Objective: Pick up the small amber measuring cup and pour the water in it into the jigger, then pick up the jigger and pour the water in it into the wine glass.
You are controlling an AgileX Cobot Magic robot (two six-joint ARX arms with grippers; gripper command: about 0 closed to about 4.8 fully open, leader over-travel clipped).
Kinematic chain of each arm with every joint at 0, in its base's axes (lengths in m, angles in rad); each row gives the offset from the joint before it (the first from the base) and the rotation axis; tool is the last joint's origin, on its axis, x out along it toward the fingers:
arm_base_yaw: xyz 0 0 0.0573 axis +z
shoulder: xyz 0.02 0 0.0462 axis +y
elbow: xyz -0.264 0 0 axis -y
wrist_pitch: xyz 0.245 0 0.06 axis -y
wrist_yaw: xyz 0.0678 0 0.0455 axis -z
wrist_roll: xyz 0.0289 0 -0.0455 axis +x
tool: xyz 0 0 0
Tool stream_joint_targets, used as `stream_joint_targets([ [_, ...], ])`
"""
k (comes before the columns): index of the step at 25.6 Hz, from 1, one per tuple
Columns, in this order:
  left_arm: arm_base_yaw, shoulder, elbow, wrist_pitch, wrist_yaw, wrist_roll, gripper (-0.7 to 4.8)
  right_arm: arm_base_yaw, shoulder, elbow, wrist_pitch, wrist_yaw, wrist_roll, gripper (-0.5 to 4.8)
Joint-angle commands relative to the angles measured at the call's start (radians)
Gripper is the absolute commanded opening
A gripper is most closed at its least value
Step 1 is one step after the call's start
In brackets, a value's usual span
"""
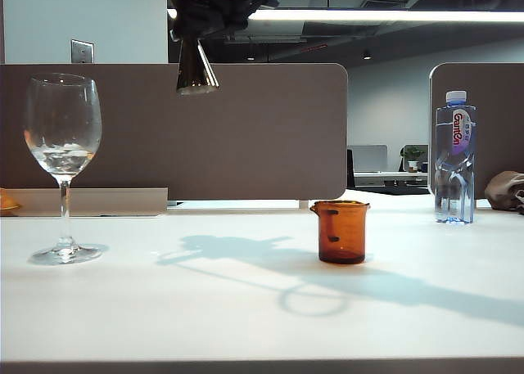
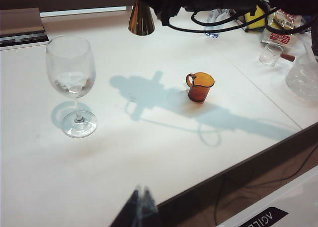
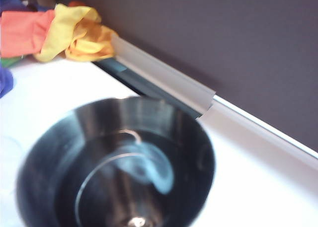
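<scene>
The wine glass stands at the table's left with a little water in its bowl, as the left wrist view also shows. The gold jigger hangs high in the air to the right of the glass, wide mouth downward. My right gripper is shut on its upper part. In the right wrist view the jigger's dark open cone fills the lower left of the picture and hides the fingers. The small amber measuring cup stands upright on the table, apart from both grippers. My left gripper is shut with nothing in it, near the table's front edge.
A clear plastic bottle with a white cap stands at the back right. Brown partition panels close the table's far side. Coloured cloths lie by the partition. A small clear glass and a flask sit at the far right.
</scene>
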Motion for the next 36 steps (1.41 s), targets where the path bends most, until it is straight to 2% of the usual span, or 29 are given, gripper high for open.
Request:
stream_joint_targets([
  [1,0.0,0.001,0.002,0.006,0.0,0.0,-0.02,0.008,-0.004,0.006,0.011,0.01,-0.009,-0.06],
  [11,0.0,0.001,0.002,0.006,0.0,0.0,-0.02,0.032,0.012,0.011,0.002,0.021,-0.028,-0.06],
  [14,0.0,0.001,0.002,0.006,0.0,0.0,-0.02,0.039,0.044,0.056,-0.047,0.021,-0.029,-0.06],
  [22,0.0,0.001,0.002,0.006,0.0,0.0,-0.02,0.052,0.078,0.092,-0.045,0.017,-0.037,-0.06],
  [29,0.0,0.001,0.002,0.006,0.0,0.0,-0.02,0.068,0.089,0.092,-0.059,0.03,-0.117,-0.06],
  [36,0.0,0.001,0.002,0.006,0.0,0.0,-0.02,0.068,0.115,0.092,-0.056,0.029,-0.127,-0.06],
])
